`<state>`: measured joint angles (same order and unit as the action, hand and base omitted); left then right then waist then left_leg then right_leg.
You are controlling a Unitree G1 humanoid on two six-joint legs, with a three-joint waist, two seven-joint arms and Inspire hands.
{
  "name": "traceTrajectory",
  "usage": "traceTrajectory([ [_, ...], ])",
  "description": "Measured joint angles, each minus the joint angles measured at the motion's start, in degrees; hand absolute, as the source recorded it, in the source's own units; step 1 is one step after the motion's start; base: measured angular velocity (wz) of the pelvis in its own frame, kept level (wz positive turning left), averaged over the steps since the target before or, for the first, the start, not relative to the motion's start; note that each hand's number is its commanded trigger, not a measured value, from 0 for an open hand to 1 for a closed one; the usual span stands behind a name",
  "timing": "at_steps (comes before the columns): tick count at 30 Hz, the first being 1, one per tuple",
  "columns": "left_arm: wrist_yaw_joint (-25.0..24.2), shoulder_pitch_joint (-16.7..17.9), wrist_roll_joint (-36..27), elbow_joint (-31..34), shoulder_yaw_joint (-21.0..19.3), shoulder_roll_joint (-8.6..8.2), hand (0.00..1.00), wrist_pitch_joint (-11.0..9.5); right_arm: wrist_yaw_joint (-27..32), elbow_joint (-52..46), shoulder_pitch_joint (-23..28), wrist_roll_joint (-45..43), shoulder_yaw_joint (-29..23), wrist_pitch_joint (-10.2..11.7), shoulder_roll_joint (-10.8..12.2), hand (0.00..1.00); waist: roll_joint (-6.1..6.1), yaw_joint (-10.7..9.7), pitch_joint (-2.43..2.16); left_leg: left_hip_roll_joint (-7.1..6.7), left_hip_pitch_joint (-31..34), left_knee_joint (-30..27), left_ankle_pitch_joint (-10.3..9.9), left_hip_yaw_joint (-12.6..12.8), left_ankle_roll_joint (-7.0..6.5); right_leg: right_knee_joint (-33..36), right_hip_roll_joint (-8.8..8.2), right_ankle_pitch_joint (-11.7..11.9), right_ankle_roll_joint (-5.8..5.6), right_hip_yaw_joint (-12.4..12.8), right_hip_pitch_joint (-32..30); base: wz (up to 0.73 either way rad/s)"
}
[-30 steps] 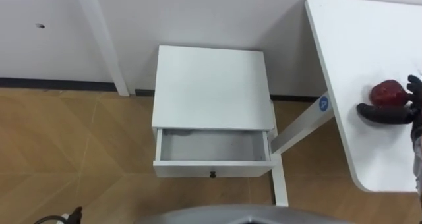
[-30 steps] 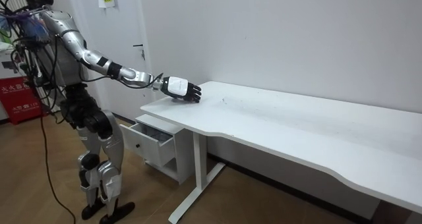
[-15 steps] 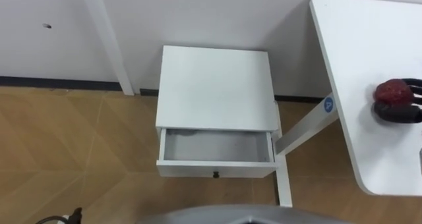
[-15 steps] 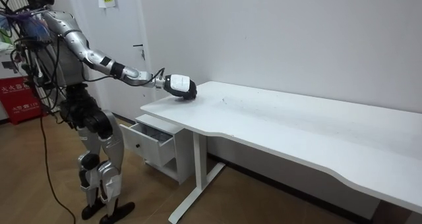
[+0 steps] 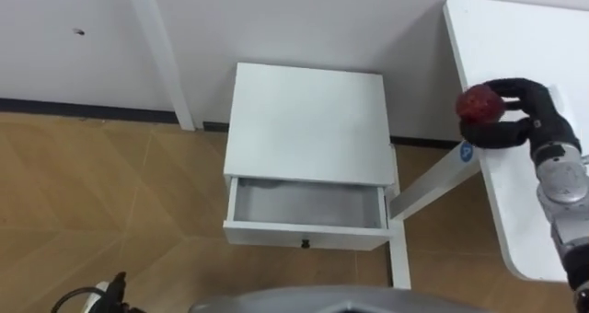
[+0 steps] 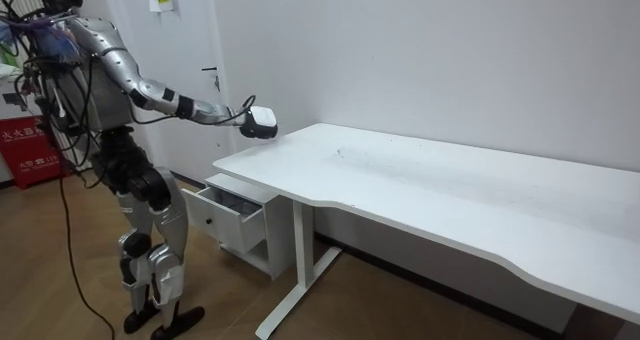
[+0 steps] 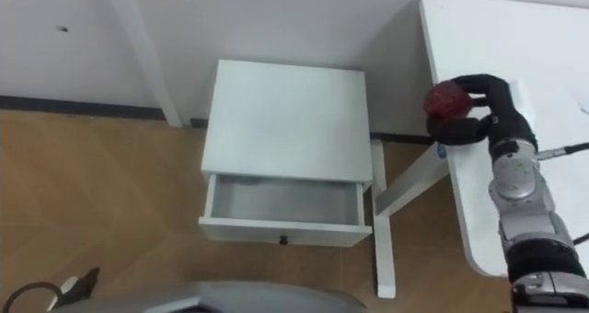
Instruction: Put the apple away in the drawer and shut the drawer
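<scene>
Black fingers point(image 5: 517, 88) of right hand point(image 5: 538, 121) curled tight round small red apple point(image 5: 479, 103), up by edge of big white table point(image 5: 543, 37), little white cabinet point(image 5: 308, 120) beside, its drawer point(image 5: 308, 233) pulled open

White table point(image 5: 552, 46), wooden floor point(image 5: 101, 193), white wall point(image 5: 294, 18)

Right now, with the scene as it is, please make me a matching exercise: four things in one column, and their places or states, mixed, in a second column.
Things:
1. round red apple
2. white pull-out drawer
3. black right hand
4. flat white desk

Places or states:
A. pulled open, nothing inside
B. curled round a fruit
C. held in the fingers
D. to the right of the low white cabinet

Pairs: 1-C, 2-A, 3-B, 4-D
</scene>
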<state>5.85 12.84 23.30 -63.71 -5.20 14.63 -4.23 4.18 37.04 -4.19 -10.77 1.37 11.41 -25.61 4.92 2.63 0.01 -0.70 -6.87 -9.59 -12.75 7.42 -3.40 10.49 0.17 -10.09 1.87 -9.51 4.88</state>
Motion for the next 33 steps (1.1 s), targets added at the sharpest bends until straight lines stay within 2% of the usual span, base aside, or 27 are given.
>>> traceTrajectory([
  [4, 0.03, -0.26, -0.17, 0.01, 2.74, 0.07, 0.00, 0.15, -1.45, -6.93, 0.49, -1.99, 4.74, -1.29, 2.04, 1.00, -0.29, 0.82, 0.24, -0.04, 0.41, -0.03, 0.00, -0.38, 0.00, -0.26, -0.06, 0.00, -0.01, -0.41, 0.15, 0.05],
  [9, 0.02, -1.04, -0.06, 0.89, 5.79, -0.72, 0.00, 0.47, -3.90, -14.42, 1.36, -3.32, 10.13, -1.56, 6.14, 1.00, -0.57, 1.30, 0.41, -0.10, 1.76, -0.79, -0.01, -1.82, 0.01, -0.83, -0.18, 0.03, 0.00, -1.68, -0.24, 0.16],
  [11, 0.02, -1.51, 0.03, 0.88, 6.02, -1.35, 0.00, 0.98, -4.75, -15.72, 1.48, -3.41, 13.05, -1.53, 7.35, 1.00, -1.16, 2.33, 0.27, -0.13, 2.47, -0.83, -0.01, -2.20, 0.01, -0.82, -0.17, 0.03, 0.00, -1.88, -0.58, 0.07],
  [12, 0.02, -1.73, 0.03, 0.88, 6.00, -1.48, 0.00, 1.18, -5.09, -15.85, 1.65, -3.49, 13.70, -1.53, 7.39, 1.00, -1.15, 2.56, 0.06, -0.13, 2.63, -0.84, -0.01, -2.27, 0.01, -0.79, -0.18, 0.03, 0.00, -1.93, -0.78, 0.09],
  [14, 0.01, -2.24, 0.02, 0.88, 5.97, -1.59, 0.00, 1.43, -6.85, -16.28, 2.16, -5.05, 15.47, -1.61, 7.44, 1.00, -1.43, 3.23, -0.03, -0.24, 3.27, -1.34, -0.01, -2.93, 0.01, -0.79, -0.27, 0.03, 0.00, -2.22, -1.07, 0.13],
  [16, -0.22, -2.37, 0.04, 0.88, 5.95, -1.66, 0.00, 1.82, -7.85, -16.28, 2.27, -7.31, 15.84, -1.73, 8.08, 1.00, -1.70, 3.66, 0.10, -0.25, 3.54, -1.36, -0.01, -3.02, 0.01, -0.82, -0.28, 0.03, 0.00, -2.22, -1.07, 0.03],
  [22, -1.45, -2.59, 0.16, 0.97, 6.23, -1.92, 0.00, 3.32, -9.41, -16.43, 2.28, -11.96, 18.57, -3.93, 9.30, 1.00, -1.72, 3.95, 0.03, -0.26, 3.80, -1.39, -0.01, -3.44, 0.01, -0.83, -0.35, 0.03, 0.00, -3.05, -1.13, 0.03],
  [33, -2.77, -2.68, 0.17, 1.88, 7.48, -1.96, 0.00, 4.12, -10.82, -15.43, 5.25, -12.17, 20.12, -6.00, 9.64, 1.00, -1.61, 4.10, 0.14, -0.46, 4.29, -1.71, -0.01, -3.81, 0.01, -0.82, -0.50, 0.03, 0.00, -3.33, -1.28, 0.01],
])
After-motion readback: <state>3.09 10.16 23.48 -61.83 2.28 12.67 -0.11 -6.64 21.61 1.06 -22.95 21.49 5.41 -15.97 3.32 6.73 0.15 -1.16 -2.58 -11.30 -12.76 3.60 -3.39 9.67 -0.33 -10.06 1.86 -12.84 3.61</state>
